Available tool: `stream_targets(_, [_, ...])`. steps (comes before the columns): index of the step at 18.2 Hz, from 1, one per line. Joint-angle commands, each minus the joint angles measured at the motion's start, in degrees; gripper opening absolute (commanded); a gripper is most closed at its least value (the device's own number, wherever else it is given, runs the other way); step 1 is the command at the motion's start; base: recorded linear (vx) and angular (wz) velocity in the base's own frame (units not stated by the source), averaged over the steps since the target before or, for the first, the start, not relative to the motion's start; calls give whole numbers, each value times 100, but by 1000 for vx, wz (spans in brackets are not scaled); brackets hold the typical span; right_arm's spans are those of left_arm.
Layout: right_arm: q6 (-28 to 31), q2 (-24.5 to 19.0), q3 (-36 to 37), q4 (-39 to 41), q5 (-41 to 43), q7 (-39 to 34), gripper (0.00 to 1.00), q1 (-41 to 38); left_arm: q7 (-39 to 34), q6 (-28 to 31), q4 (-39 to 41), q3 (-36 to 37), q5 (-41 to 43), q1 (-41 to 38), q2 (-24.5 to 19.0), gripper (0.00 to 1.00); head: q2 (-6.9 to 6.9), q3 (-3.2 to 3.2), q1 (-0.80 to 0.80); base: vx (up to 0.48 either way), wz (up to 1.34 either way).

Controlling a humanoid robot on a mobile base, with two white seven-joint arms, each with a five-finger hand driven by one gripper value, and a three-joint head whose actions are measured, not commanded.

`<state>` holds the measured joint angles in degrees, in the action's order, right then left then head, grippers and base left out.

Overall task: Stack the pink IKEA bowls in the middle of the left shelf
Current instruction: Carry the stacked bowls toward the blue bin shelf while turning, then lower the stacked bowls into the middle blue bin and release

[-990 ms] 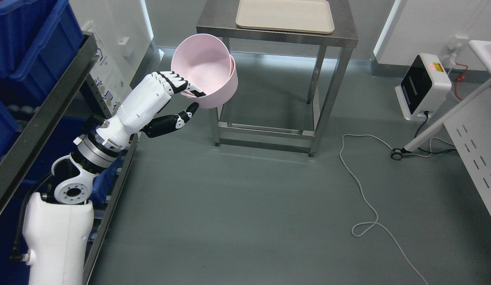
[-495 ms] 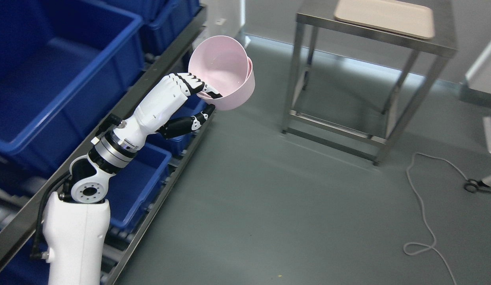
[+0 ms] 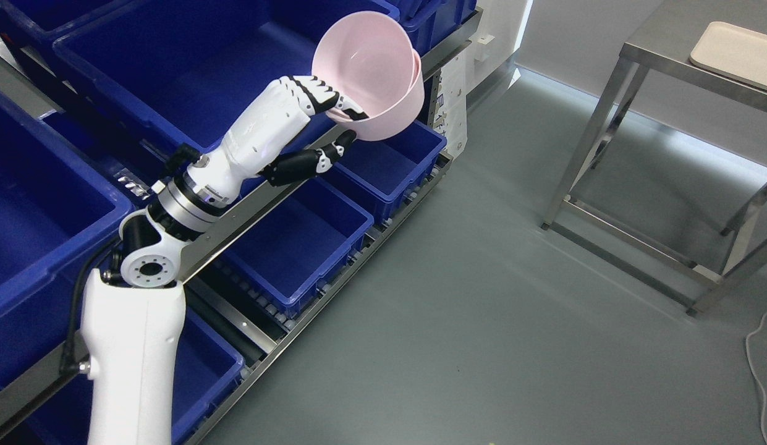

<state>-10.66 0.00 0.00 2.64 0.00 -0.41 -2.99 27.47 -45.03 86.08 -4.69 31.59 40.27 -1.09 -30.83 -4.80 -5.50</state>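
Since a moment ago your view has swung left onto the shelf (image 3: 259, 207), and your left hand (image 3: 309, 114) grips the nested pink bowls (image 3: 371, 74) (tilted) above its blue bins (image 3: 173, 68), still unplaced.

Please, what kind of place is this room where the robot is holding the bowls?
Probably a storeroom or a robotics test lab set up like a warehouse. A metal rack holds rows of blue plastic bins, a bare steel table carries a beige tray, and the floor is plain grey.
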Motion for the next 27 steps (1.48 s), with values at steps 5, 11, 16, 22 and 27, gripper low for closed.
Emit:
stream_targets(5, [2,100,53,0,-44,23,100,0,750,3,-30,21,400,1096,9,8,0,0,0,2,80])
stream_targets(11, [2,100,53,0,-44,23,100,0,997,3,-47,-24,409,1431,9,8,0,0,0,-24,332])
stream_targets(16, [2,100,53,0,-44,23,100,0,1147,3,-56,143,777,1686,9,8,0,0,0,-25,651])
stream_targets(22, [2,100,53,0,-44,23,100,0,1147,337,-381,451,1182,1870,9,9,0,0,0,-8,660])
stream_targets(27, [2,100,53,0,-44,23,100,0,1147,530,-390,495,1235,1932,9,9,0,0,0,14,312])
